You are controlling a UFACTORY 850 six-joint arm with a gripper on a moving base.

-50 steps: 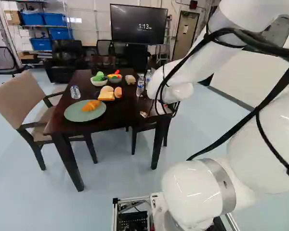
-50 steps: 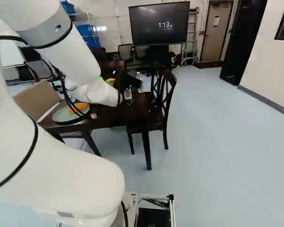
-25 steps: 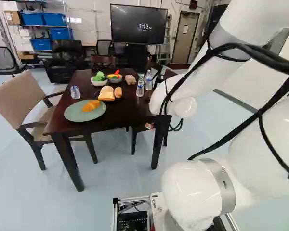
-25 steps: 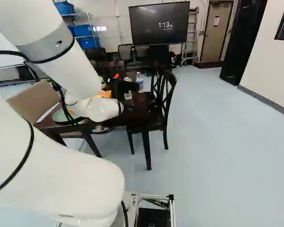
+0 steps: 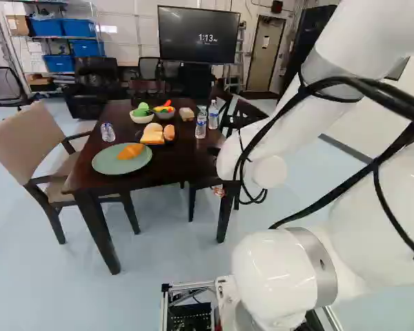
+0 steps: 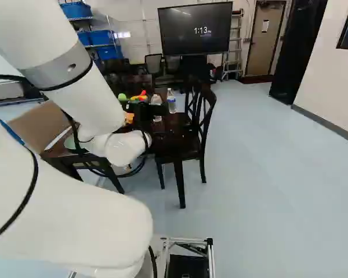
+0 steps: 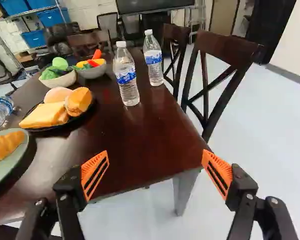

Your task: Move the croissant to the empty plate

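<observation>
That golden-orange croissant [image 5: 130,151] over there lies lengthwise on the round, pale green plate [image 5: 107,164], which sits flat on the dark table [image 5: 176,162].

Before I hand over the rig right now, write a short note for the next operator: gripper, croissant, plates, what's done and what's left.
Gripper: open, nothing between its fingers, by the table edge nearest the base.
Croissant: on the green plate, the only food there.
Dark plate: holds bread and rolls; I see no empty plate.
Done: the croissant appears to be where the task wants it.
Left: probably only parking the arm; confirm the green plate was the target.
</observation>
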